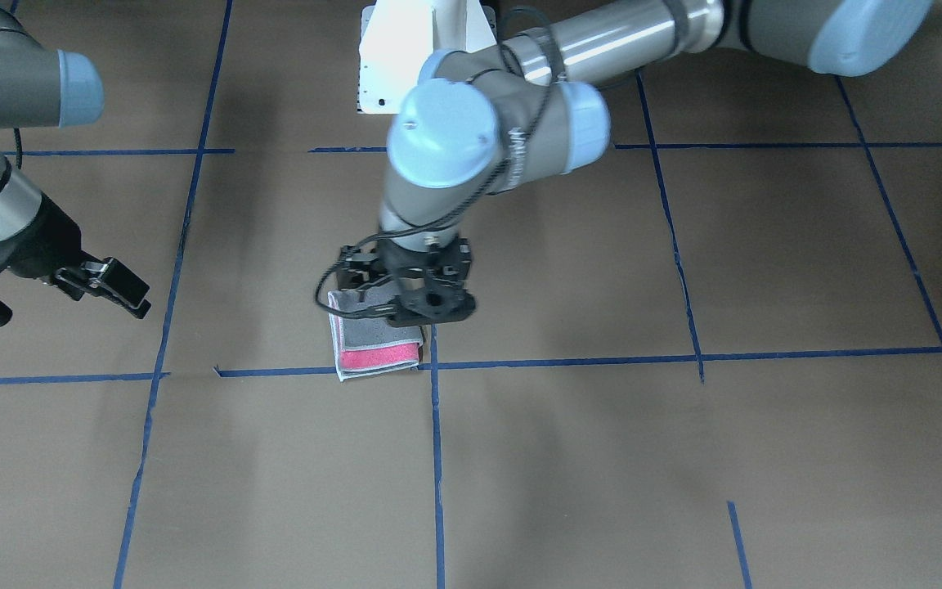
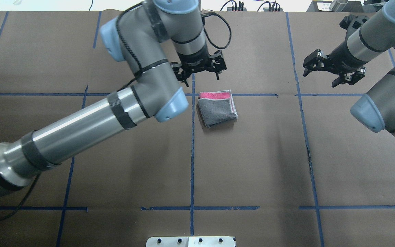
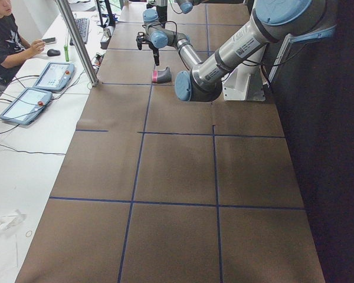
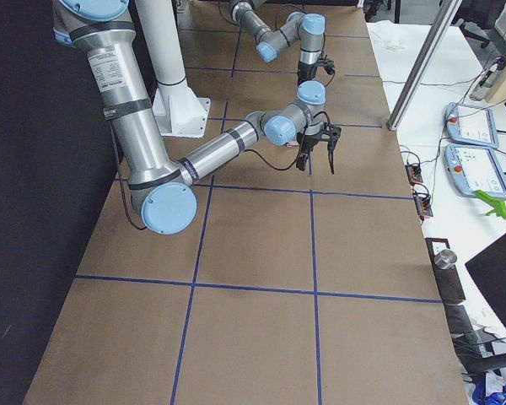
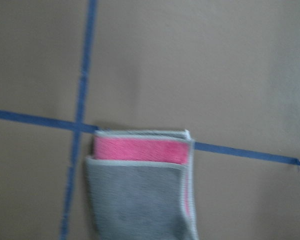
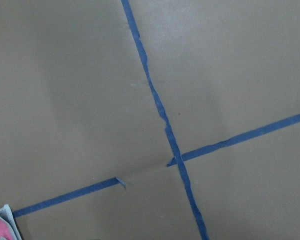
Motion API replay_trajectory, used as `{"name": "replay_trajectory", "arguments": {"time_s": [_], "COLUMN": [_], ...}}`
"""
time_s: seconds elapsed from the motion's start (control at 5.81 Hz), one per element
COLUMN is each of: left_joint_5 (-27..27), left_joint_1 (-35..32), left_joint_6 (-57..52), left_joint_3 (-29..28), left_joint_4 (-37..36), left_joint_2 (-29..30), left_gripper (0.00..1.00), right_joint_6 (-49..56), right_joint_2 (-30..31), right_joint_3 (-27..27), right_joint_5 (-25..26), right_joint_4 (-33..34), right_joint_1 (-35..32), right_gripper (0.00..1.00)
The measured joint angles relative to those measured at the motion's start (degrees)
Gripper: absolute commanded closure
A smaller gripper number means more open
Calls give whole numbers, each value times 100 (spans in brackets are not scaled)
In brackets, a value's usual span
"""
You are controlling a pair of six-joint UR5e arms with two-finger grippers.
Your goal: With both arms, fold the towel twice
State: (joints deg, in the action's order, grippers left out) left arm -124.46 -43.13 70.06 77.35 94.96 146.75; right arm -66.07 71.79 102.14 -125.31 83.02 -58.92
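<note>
The towel [image 2: 217, 108] lies folded into a small square on the brown table, grey face up, with a pink strip along its far edge. It also shows in the front view [image 1: 377, 339], the left wrist view [image 5: 140, 195] and the left side view [image 3: 163, 75]. My left gripper [image 2: 201, 76] is open and empty. It hovers just past the towel's far edge and stands over it in the front view [image 1: 405, 307]. My right gripper [image 2: 320, 78] is open and empty, far off to the right, and also shows in the front view [image 1: 70, 315]. One towel corner [image 6: 1, 227] shows in the right wrist view.
Blue tape lines [image 2: 192, 154] divide the table into squares; the towel sits beside one crossing. The white pedestal base [image 1: 405, 57] stands at the robot's side. An operator [image 3: 3, 35] sits at a side desk with tablets [image 3: 53, 75]. A metal post [image 3: 76, 41] stands at the table's edge.
</note>
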Motion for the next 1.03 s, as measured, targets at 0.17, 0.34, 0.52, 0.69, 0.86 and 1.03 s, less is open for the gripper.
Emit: {"name": "replay_trajectory", "arguments": {"time_s": [0.17, 0.34, 0.52, 0.69, 0.86, 1.03], "left_joint_5": [-109, -158, -291, -513, -672, -726], "left_joint_1": [-463, -918, -1425, -1979, -2511, -2990], "left_joint_6": [-899, -1817, -2746, -3683, -4635, -5527], "left_joint_3": [852, 1394, 1704, 1824, 1857, 1837], "left_joint_4": [-481, -762, -863, -891, -901, -904], "left_joint_2": [-764, -1436, -2060, -2600, -3129, -3608], "left_gripper": [0, 0, 0, 0, 0, 0], "right_joint_6": [544, 1370, 2372, 3375, 4227, 5052], "right_joint_2": [71, 351, 864, 1452, 1956, 2421], "right_joint_3": [6, 110, 354, 619, 821, 935], "right_joint_5": [-2, -2, -2, -2, -2, -2], "right_joint_4": [8, 11, 12, 12, 12, 10], "right_joint_1": [-239, -543, -936, -1384, -1773, -2135], "right_gripper": [0, 0, 0, 0, 0, 0]}}
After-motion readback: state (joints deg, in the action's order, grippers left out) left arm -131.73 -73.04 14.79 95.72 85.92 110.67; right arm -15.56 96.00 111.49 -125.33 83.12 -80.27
